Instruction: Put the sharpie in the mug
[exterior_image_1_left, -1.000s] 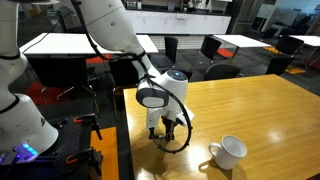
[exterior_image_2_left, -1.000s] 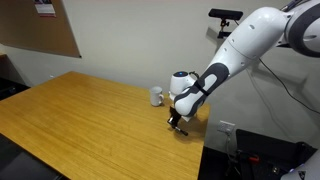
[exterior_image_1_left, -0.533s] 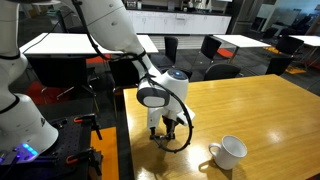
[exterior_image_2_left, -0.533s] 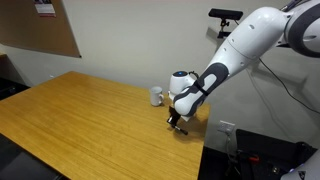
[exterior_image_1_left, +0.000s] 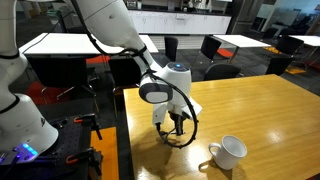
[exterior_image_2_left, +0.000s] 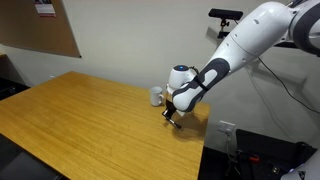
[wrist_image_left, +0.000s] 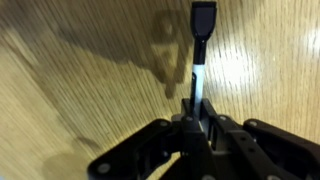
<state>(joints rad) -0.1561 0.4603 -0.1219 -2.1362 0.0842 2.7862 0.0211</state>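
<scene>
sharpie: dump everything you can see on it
The sharpie shows most clearly in the wrist view. It is a thin marker, plastic by the look, with a black blocky end pointing away from the gripper and a pale section behind it. The rest is hidden in the shut gripper. Its shadow falls offset on the wooden table, so it seems to hang clear.

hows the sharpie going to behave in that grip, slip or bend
Probably stiff: the sharpie sticks straight out of the gripper without sagging. It looks thin and smooth, held near one end, so it may pivot or slip. If dropped on the table, its round body could roll.
</scene>
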